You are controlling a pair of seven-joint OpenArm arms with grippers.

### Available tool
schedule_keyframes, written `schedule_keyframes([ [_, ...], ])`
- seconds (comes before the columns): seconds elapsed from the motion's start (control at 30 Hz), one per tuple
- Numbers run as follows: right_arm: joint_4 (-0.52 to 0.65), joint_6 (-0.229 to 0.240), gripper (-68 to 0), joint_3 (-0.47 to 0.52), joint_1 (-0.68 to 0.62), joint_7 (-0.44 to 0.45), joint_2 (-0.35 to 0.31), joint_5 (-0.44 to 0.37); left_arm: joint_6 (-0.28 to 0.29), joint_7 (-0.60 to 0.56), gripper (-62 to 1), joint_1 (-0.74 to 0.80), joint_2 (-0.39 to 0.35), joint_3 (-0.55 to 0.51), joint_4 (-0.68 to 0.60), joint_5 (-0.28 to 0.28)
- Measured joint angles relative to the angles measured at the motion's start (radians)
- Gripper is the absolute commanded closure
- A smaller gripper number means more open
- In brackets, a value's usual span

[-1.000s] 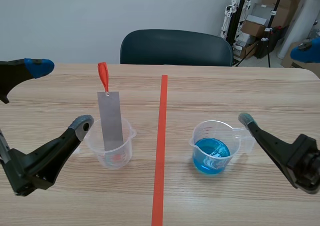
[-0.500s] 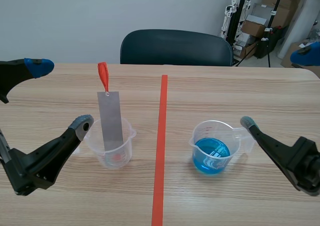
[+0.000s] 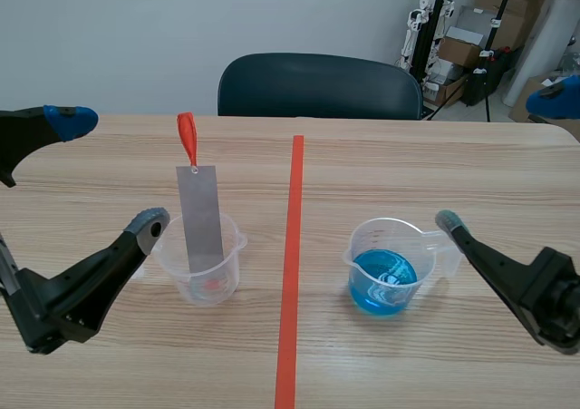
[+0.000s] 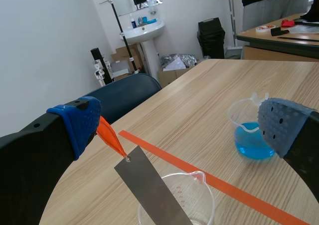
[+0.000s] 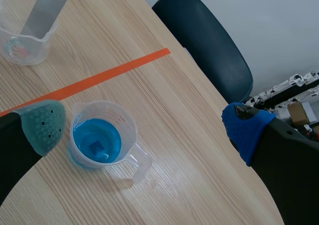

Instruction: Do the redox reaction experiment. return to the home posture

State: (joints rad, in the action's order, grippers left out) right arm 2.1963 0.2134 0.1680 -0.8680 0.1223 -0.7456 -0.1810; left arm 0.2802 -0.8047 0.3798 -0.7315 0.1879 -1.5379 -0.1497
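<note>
Here, at left: left gripper [image 3: 109, 169] spread wide, empty. Left of centre: clear cup [image 3: 228, 262] with grey strip [image 3: 201, 219] standing inside. Centre: tape line [image 3: 290, 273]. Right of centre: blue-filled cup [image 3: 385, 273]. At right: right gripper [image 3: 500, 158] spread, empty.

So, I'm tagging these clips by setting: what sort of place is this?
Probably a lab or workroom: a beaker of blue liquid on the table, with stacked cardboard boxes and a washbasin behind.
</note>
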Motion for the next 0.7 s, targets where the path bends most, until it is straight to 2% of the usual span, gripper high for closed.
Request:
schedule_keyframes([
  [0.7,0.0,0.0,-67.9,0.0,0.0,-0.019,0.0,0.0,0.0,0.0,-62.3,0.0,0.0,0.0,0.0,0.0],
])
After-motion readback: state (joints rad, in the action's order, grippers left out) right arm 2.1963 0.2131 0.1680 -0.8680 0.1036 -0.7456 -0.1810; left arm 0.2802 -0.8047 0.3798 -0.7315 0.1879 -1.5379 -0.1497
